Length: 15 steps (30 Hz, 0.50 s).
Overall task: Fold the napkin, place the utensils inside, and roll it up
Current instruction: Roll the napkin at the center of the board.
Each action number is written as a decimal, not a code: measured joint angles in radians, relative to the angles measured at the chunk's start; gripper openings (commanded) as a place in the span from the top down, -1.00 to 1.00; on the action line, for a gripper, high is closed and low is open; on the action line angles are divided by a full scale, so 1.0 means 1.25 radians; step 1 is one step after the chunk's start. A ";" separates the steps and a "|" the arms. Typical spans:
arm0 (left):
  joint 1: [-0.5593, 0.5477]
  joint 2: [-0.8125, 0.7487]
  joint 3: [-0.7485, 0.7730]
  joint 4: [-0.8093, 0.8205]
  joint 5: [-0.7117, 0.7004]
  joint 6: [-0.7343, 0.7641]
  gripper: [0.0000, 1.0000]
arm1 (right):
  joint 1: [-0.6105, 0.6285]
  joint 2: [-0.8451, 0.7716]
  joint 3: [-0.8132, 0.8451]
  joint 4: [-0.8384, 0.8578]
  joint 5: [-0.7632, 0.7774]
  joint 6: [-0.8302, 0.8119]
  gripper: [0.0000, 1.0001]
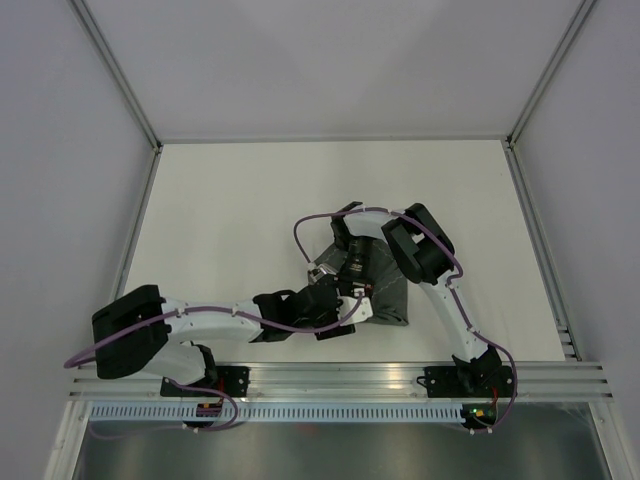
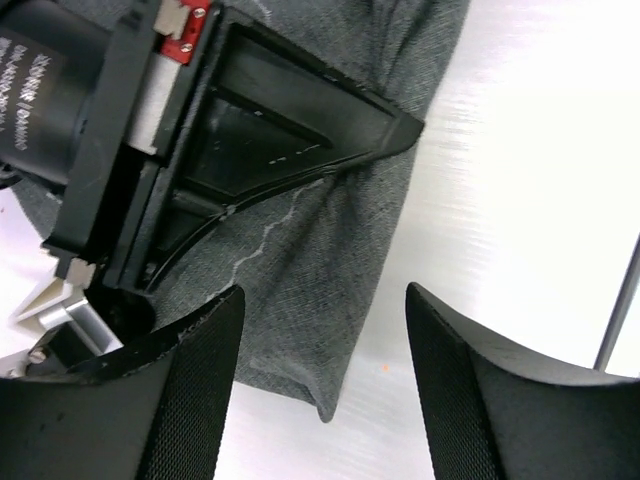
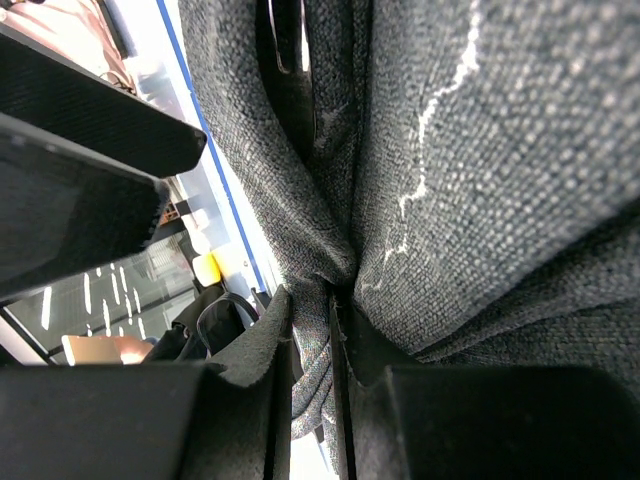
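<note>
The dark grey napkin [image 1: 388,296] lies bunched and folded on the white table, right of centre. My right gripper [image 1: 352,268] reaches down onto its left part and is shut on a fold of the cloth [image 3: 318,350], which is pinched between its pads. My left gripper [image 1: 352,306] hovers open at the napkin's near left side. In the left wrist view a pointed corner of the napkin [image 2: 330,400] lies between the open left gripper [image 2: 322,300] fingers, without touching them. The right gripper's black finger [image 2: 290,130] presses on the cloth just beyond. The utensils are hidden.
The white table [image 1: 250,210] spreads to the left and back of the napkin. Grey enclosure walls and metal frame posts [image 1: 130,90] border it. An aluminium rail [image 1: 340,378] carrying both arm bases runs along the near edge.
</note>
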 measured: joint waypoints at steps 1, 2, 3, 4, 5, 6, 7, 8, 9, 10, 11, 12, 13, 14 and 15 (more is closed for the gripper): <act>-0.003 0.001 -0.001 0.000 0.003 0.000 -0.48 | 0.000 0.000 0.000 0.000 0.000 0.000 0.99; -0.009 0.004 -0.001 0.003 0.006 0.000 -0.50 | 0.000 0.000 0.000 0.000 0.000 0.000 0.99; -0.014 0.008 -0.001 0.007 0.009 0.001 -0.52 | 0.000 0.000 0.000 0.000 0.000 0.000 0.99; -0.019 0.014 -0.001 0.016 0.011 0.001 -0.52 | 0.000 0.000 0.000 0.000 0.000 0.000 0.99; -0.023 0.020 -0.001 0.023 0.011 0.001 -0.52 | 0.000 0.000 -0.001 0.000 0.000 0.000 0.99; -0.026 0.026 -0.001 0.031 0.012 0.002 -0.53 | 0.000 0.000 -0.001 0.000 0.000 0.000 0.99; -0.028 0.031 -0.001 0.038 0.012 0.002 -0.53 | 0.000 0.000 -0.001 0.000 0.000 0.000 0.99; -0.030 0.035 -0.001 0.048 0.012 0.003 -0.52 | -0.001 0.000 -0.002 0.000 0.000 0.000 0.99; -0.031 0.041 -0.001 0.059 0.012 0.005 -0.53 | -0.001 0.000 -0.002 0.000 0.000 0.000 0.99; -0.031 0.047 -0.001 0.067 0.012 0.007 -0.52 | -0.001 0.000 -0.002 0.000 0.001 0.000 0.99; -0.031 0.056 0.000 0.076 0.012 0.009 -0.52 | -0.001 0.000 -0.002 0.000 0.001 0.000 0.99; -0.031 0.064 0.001 0.082 0.012 0.012 -0.51 | -0.001 0.000 -0.002 0.000 0.001 0.000 0.99; -0.031 0.075 0.002 0.087 0.012 0.014 -0.50 | -0.001 0.000 -0.002 -0.001 0.001 0.000 0.99; -0.031 0.084 0.003 0.094 0.012 0.016 -0.50 | -0.001 0.000 -0.002 0.000 0.001 0.000 0.99; -0.031 0.095 0.003 0.101 0.013 0.018 -0.48 | -0.001 0.000 -0.002 -0.001 0.001 0.000 0.99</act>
